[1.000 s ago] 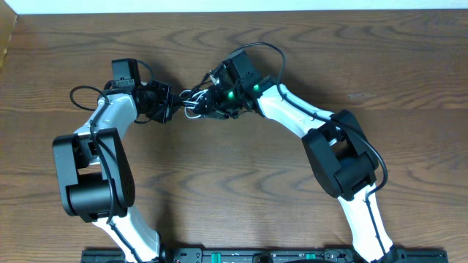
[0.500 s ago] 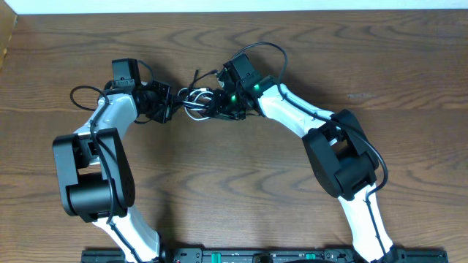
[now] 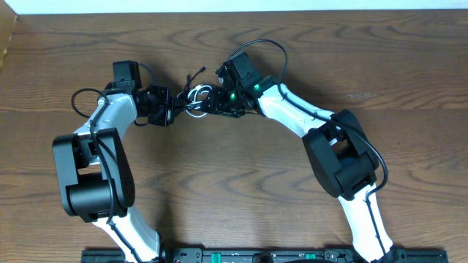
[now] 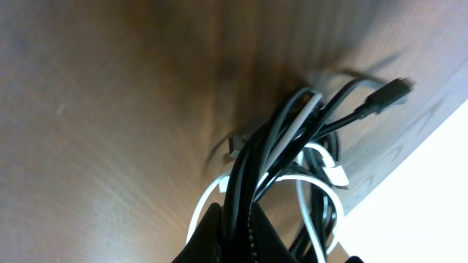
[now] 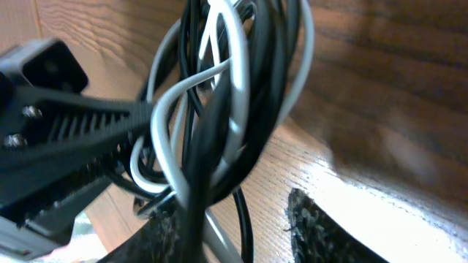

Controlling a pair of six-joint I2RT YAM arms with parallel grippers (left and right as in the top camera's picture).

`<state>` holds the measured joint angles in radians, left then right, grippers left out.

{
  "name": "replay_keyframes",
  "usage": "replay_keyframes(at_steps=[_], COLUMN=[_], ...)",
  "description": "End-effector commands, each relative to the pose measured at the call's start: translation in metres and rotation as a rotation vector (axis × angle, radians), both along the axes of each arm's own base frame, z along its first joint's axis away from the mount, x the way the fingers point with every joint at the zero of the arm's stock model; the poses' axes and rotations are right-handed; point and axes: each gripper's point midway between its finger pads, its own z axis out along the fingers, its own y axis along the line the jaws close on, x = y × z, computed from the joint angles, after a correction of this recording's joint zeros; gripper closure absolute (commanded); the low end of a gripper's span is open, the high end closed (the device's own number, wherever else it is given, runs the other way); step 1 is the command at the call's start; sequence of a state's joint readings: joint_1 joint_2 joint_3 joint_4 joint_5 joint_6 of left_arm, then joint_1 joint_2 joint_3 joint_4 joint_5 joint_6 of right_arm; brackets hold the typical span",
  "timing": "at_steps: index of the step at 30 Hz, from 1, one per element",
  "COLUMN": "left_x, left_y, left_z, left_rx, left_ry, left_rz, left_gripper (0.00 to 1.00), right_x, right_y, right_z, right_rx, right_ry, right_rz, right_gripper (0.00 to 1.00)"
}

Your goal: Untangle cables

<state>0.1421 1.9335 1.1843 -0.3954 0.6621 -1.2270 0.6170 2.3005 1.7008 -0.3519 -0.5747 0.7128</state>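
Observation:
The cables, a thin black one and a white one, lie in one tangled bundle between my two grippers at the table's back middle. My left gripper is shut on several black strands. White loops curl around them, and a black end plug sticks out beyond. My right gripper is open. Its fingers stand wide apart. Black and white strands run through the gap, close against the left finger. The left gripper's black jaw shows in the right wrist view.
Both arms' thicker black wires arch over the wrists. The wooden table stretches out in front of the bundle. Its pale back edge lies just behind.
My right gripper's jaws have spread apart around the bundle. The black plug end now sticks up behind the bundle. My left gripper keeps its hold in place.

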Motion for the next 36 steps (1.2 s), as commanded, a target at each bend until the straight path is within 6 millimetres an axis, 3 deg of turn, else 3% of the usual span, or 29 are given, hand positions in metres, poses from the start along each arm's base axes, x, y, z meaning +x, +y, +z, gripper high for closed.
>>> replay_keyframes(at_steps=[1, 7, 13, 21, 30, 33, 35, 36], left_x=[-0.005, -0.008, -0.009, -0.009, -0.009, -0.009, -0.009, -0.009], left_y=[-0.01, -0.019, -0.019, -0.019, -0.019, -0.019, -0.019, -0.019], left_z=[0.012, 0.019, 0.019, 0.019, 0.019, 0.019, 0.019, 0.019], left_rx=[-0.11, -0.206, -0.209, -0.209, -0.209, -0.206, -0.206, -0.206], left_ry=[0.063, 0.124, 0.126, 0.126, 0.126, 0.121, 0.121, 0.121], left_rz=[0.07, 0.118, 0.116, 0.115, 0.115, 0.11, 0.11, 0.11], left_gripper=[0.93, 0.92, 0.93, 0.92, 0.92, 0.93, 0.92, 0.92], right_x=[0.009, 0.024, 0.039, 0.045, 0.039, 0.046, 0.049, 0.05], right_y=[0.003, 0.01, 0.009, 0.013, 0.027, 0.023, 0.021, 0.021], right_z=[0.02, 0.034, 0.035, 0.039, 0.04, 0.037, 0.036, 0.036], right_rx=[0.029, 0.076, 0.041, 0.025, -0.012, -0.069, -0.096, -0.098], right_ry=[-0.062, -0.157, -0.244, -0.327, -0.433, -0.476, -0.493, -0.503], right_rz=[0.0, -0.002, -0.043, -0.033, 0.029, -0.007, -0.03, -0.023], right_gripper=[0.58, 0.55, 0.56, 0.56, 0.56, 0.63, 0.82, 0.86])
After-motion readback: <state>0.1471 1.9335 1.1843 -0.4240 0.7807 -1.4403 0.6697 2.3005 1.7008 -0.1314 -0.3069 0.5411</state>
